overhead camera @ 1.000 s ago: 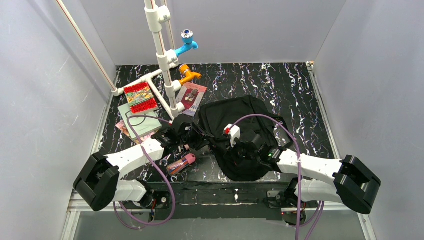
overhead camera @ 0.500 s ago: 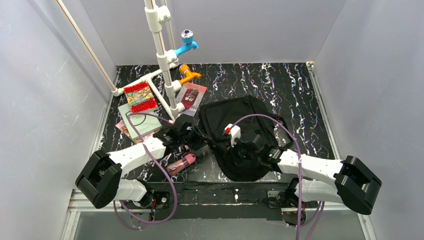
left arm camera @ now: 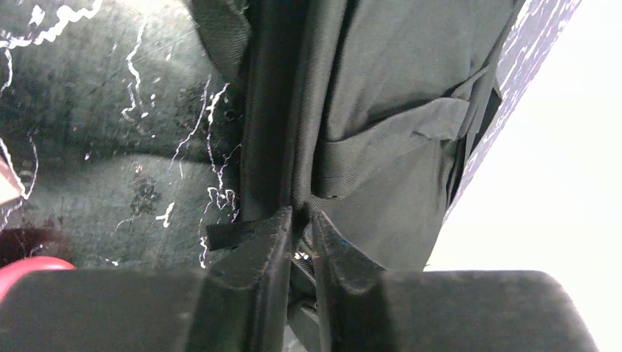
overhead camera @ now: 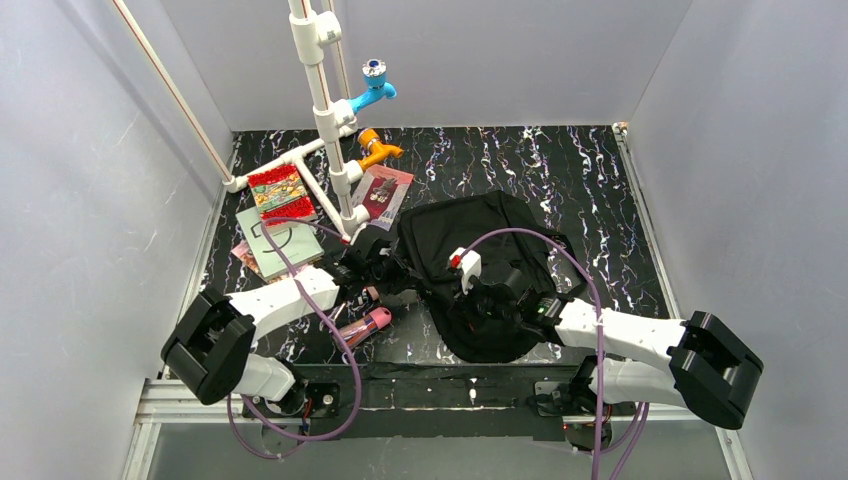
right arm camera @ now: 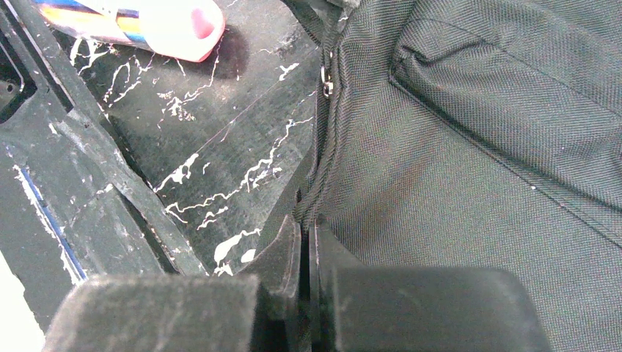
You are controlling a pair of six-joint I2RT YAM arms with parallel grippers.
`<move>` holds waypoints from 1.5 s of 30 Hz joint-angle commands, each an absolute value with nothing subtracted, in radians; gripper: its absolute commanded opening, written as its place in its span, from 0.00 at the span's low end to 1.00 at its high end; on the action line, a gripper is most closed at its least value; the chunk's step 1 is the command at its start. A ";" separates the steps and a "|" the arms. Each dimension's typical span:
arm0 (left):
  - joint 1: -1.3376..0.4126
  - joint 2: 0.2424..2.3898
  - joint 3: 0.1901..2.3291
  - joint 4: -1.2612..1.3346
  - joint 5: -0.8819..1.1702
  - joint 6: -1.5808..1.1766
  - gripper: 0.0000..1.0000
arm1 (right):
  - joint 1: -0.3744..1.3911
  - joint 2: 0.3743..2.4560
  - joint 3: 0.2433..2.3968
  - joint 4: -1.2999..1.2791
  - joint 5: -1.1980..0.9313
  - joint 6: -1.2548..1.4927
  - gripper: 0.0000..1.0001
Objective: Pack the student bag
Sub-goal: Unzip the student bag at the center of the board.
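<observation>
The student bag (overhead camera: pixel 500 250) is a large black fabric backpack lying flat on the marbled table, right of centre. My left gripper (overhead camera: pixel 404 284) is at the bag's left edge. In the left wrist view it (left arm camera: pixel 301 220) is shut on a fold of the bag's zipper seam (left arm camera: pixel 293 132), with a strap end (left arm camera: pixel 227 235) sticking out beside one finger. My right gripper (overhead camera: pixel 468 300) is at the bag's near left edge. In the right wrist view it (right arm camera: pixel 306 224) is shut on the bag's (right arm camera: pixel 477 183) seam, below a metal zipper pull (right arm camera: pixel 327 86).
A pink pencil case (overhead camera: pixel 362 325) lies left of the bag, near the front edge; it also shows in the right wrist view (right arm camera: pixel 139 22). Books (overhead camera: pixel 283 248) lie at the left, a red-patterned one (overhead camera: pixel 280 194) and a maroon booklet (overhead camera: pixel 382 196) behind. A white pipe stand (overhead camera: pixel 330 120) rises at the back left.
My left arm has swung right and a little farther in, bringing its gripper closer along the bag's left edge. The right arm and the bag have hardly moved.
</observation>
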State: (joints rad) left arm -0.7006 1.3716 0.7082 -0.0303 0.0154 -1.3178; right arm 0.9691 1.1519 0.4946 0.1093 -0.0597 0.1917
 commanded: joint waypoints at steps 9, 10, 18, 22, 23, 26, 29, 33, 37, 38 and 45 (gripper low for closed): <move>-0.704 1.261 0.731 -0.144 0.168 -1.310 0.00 | 0.972 1.237 0.538 0.240 -0.008 0.276 0.01; -0.703 1.240 0.717 -0.151 0.180 -1.319 0.00 | 0.973 1.244 0.545 0.241 0.032 0.288 0.01; -0.716 1.177 0.621 -0.119 0.247 -1.373 0.00 | 0.973 1.304 0.599 0.300 0.067 0.279 0.23; -0.715 1.189 0.662 -0.104 0.278 -1.353 0.00 | 0.998 1.264 0.607 0.239 0.022 0.161 0.57; -0.716 1.194 0.679 -0.105 0.290 -1.343 0.00 | 1.004 1.242 0.591 0.243 0.010 0.126 0.62; -0.716 1.190 0.710 -0.122 0.302 -1.329 0.00 | 1.018 1.164 0.555 0.258 0.009 0.029 0.71; -0.716 1.169 0.732 -0.161 0.287 -1.308 0.00 | 1.023 1.107 0.488 0.371 0.008 -0.019 0.74; -0.715 1.161 0.763 -0.215 0.282 -1.291 0.00 | 1.051 1.119 0.402 0.617 -0.027 -0.090 0.75; -0.714 1.159 0.775 -0.224 0.287 -1.294 0.00 | 1.069 1.218 0.433 0.690 -0.003 -0.115 0.72; -0.715 1.159 0.779 -0.229 0.286 -1.291 0.00 | 1.075 1.236 0.439 0.714 -0.003 -0.116 0.72; -0.714 1.153 0.780 -0.231 0.285 -1.287 0.00 | 1.111 1.315 0.468 0.773 0.084 -0.125 0.59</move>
